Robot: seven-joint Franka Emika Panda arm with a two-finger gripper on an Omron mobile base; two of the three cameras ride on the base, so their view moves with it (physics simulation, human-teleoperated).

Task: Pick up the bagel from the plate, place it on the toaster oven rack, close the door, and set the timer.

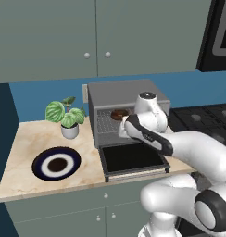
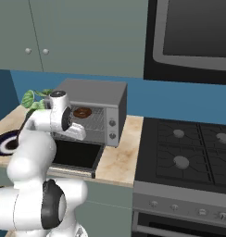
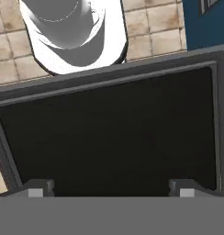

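The bagel [image 1: 118,114] already lies on the toaster oven rack [image 1: 105,123], toward the back of the cavity, and the plate [image 1: 56,164] sits bare on the counter [image 1: 27,139] at about 9 o'clock from the toaster oven [image 1: 126,99]. So the steps left appear to be closing the door [image 1: 132,158] and setting the timer.

The gripper [image 3: 109,189] hangs above the dropped door and looks straight down at its dark glass; its 2 fingertips [image 3: 38,188] stand wide apart with nothing between them.

The main risk I see is the door swing. The door lies flat, sticking out about as far as the counter's front edge toward the robot, and the wrist sits right over it at the mouth of the oven. If the arm lifts the door from below while the forearm is in that path, door and arm could jam. A push on the smooth glass could also slip; the front lip at 6 o'clock looks like the safer place to catch.

A second risk is a knock against the rack that shakes the bagel forward, which could stop the door from shutting.

Open room lies at 3 o'clock, on the bare counter strip between oven and stove [image 2: 193,148]. At 9 o'clock the potted plant [image 1: 66,115] stands near the oven wall, so sideways room there is tight. The knobs [image 2: 112,123] sit on the oven's right panel, reachable from the 3 o'clock side.
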